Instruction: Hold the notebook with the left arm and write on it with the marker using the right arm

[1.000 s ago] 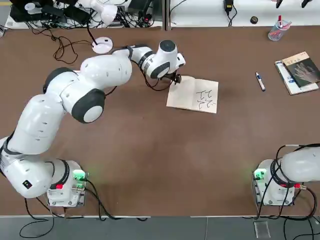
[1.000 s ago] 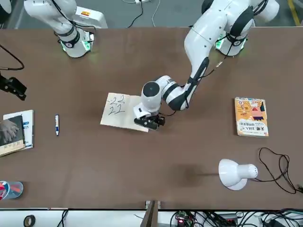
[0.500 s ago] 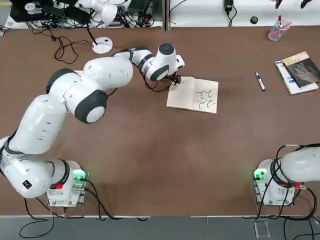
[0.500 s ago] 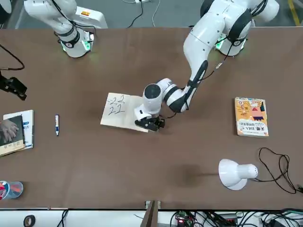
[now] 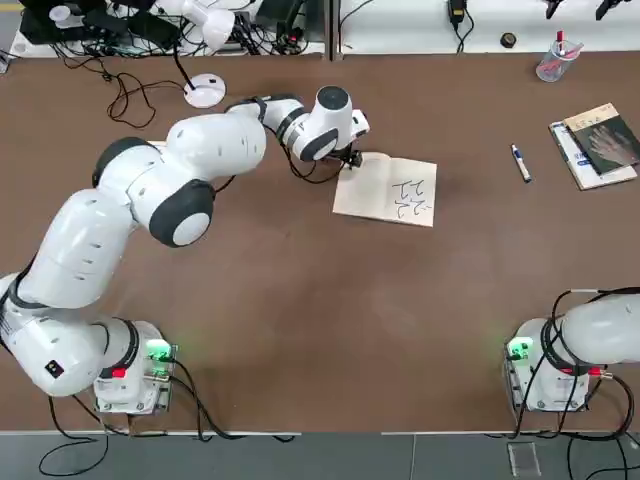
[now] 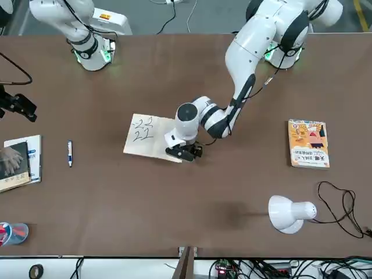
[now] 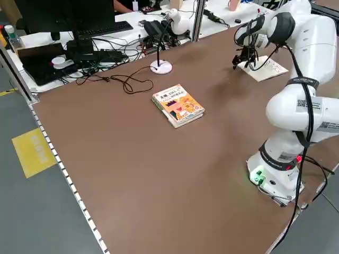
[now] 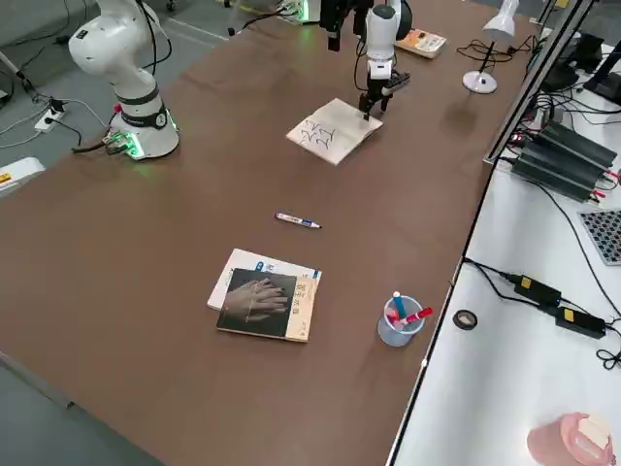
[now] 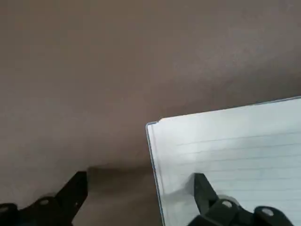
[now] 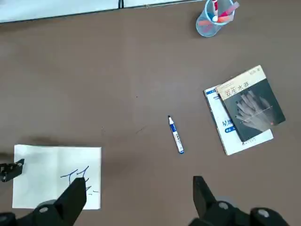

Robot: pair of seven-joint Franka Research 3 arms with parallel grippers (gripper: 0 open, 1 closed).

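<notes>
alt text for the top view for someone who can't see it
The left arm's pincer is at the left edge of an open notebook with handwriting; an uncapped marker lies untouched to its right, near two stacked books.

Illumination was bright and even in the overhead view. A faint sheen lay on the brown tabletop (image 5: pixel 330 300). In the front view, a soft shadow fell beside the desk lamp (image 6: pixel 286 214). The left wrist view was dimmer, with soft focus and a dark shadow between the fingers (image 9: pixel 73 195).
</notes>
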